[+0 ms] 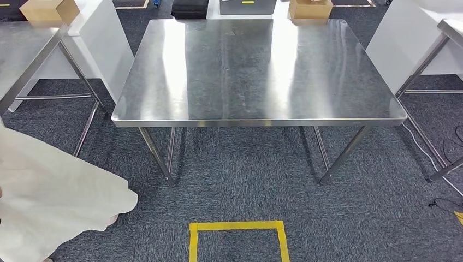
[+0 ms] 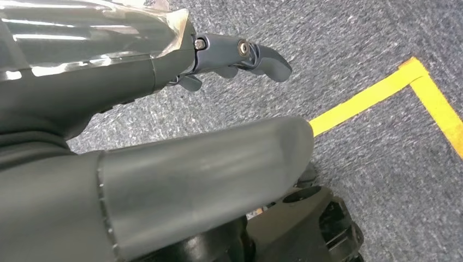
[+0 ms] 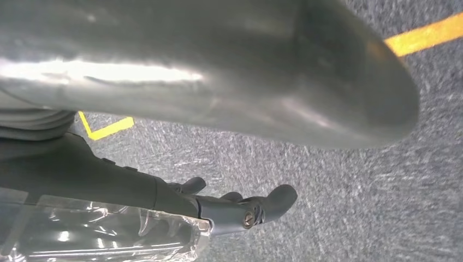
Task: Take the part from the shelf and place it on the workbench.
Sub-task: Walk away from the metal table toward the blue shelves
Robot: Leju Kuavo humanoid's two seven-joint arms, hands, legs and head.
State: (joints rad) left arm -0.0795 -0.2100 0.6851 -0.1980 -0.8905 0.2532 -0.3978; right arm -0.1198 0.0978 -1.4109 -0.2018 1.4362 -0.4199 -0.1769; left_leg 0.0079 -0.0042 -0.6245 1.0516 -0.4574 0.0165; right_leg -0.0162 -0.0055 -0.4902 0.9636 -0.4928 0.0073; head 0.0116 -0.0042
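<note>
While the head view looks down on a bare steel workbench (image 1: 256, 71), both arms hang over grey carpet (image 1: 245, 174). The left hand (image 2: 218, 60) holds nothing: its dark fingers (image 2: 267, 60) reach out loosely above the carpet, apart from the thick grey thumb (image 2: 207, 174), near a corner of yellow tape (image 2: 404, 87). The right hand (image 3: 235, 207) is likewise empty, its fingers (image 3: 275, 199) loosely extended and apart from the broad thumb (image 3: 245, 71), with more yellow tape on the carpet beyond. Clear wrap covers the back of each hand.

I cannot find the part or a shelf in any view, so where the part lies cannot be told.

A yellow taped square (image 1: 237, 240) marks the carpet just before the workbench. A person in a pale garment (image 1: 49, 196) stands at the near left. Another steel table (image 1: 24, 49) stands at the far left and a third (image 1: 450, 30) at the far right. Cardboard boxes (image 1: 310, 9) and a dark case (image 1: 190, 8) lie beyond the workbench.
</note>
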